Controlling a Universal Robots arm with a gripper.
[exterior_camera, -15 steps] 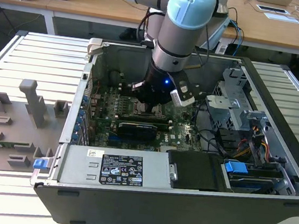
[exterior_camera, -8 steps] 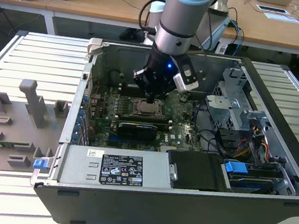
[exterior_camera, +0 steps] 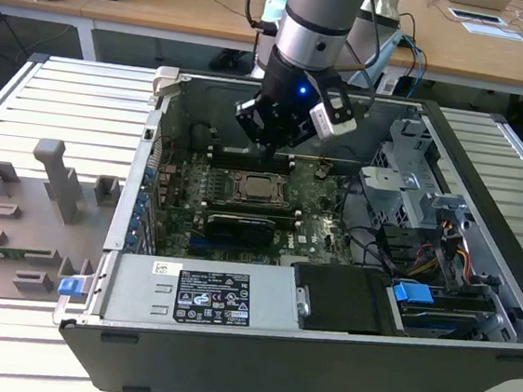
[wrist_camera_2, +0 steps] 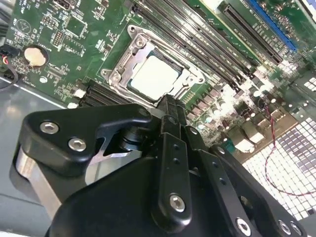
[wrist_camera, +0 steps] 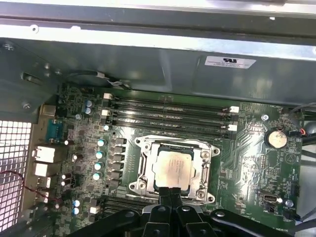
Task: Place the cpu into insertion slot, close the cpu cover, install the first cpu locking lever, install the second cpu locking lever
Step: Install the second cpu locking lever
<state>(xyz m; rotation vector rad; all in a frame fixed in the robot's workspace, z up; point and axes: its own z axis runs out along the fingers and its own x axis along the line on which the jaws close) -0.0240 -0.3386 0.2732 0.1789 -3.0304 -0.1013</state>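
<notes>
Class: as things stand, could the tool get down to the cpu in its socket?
Probably yes. The tool hangs just over the cpu, which lies framed by the cover. No cable or part crosses between them.

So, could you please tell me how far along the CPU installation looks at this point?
The cpu already sits in the insertion slot, and the cpu cover lies down around it as a frame. The tool hangs just above the socket's edge, holding nothing that shows. Whether either locking lever is latched cannot be told, so both lever steps count as open.
</notes>
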